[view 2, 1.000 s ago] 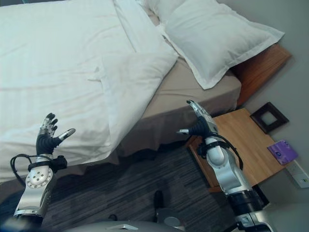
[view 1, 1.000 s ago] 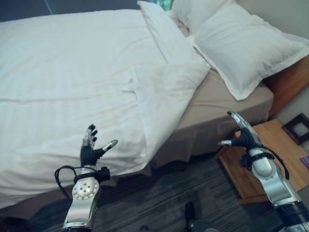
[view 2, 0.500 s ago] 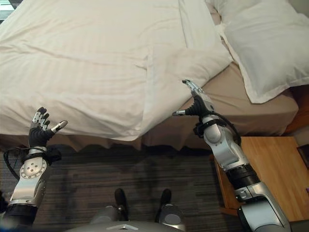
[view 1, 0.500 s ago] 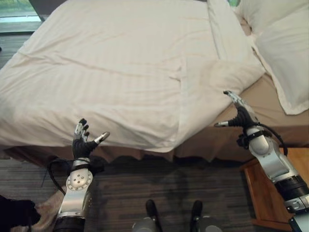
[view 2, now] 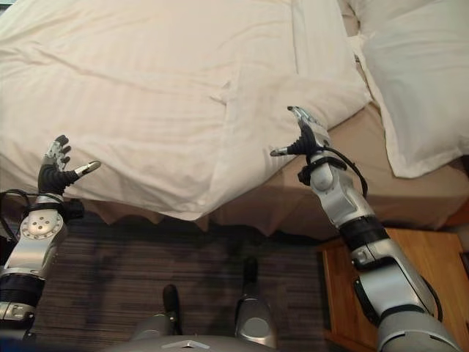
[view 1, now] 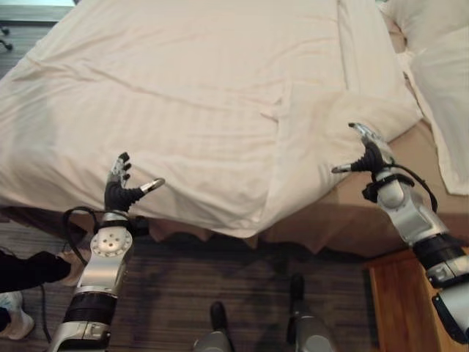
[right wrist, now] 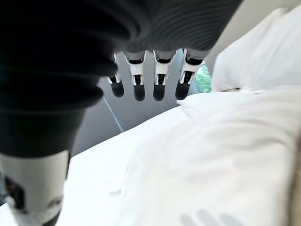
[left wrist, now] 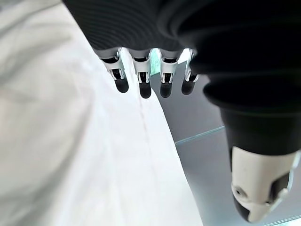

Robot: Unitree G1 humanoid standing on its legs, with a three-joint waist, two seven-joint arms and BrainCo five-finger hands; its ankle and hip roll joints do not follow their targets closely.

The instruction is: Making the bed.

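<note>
Reaching toward the bed (view 1: 352, 235), the left hand (view 1: 119, 195) and right hand (view 1: 370, 152) had released, straight fingers holding nothing. The blanket (view 1: 220, 110) lay on top, its corner (view 1: 344, 121) folded back. Best grab that corner firmly, then pull flat.

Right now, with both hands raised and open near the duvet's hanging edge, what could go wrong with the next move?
1. The right hand hovers by the folded-back duvet corner; a grab there may catch just one layer and leave the fold.
2. The left hand sits low at the duvet edge; pulling may drag it further off this side.
3. A person's arm is close beside the left arm.
</note>
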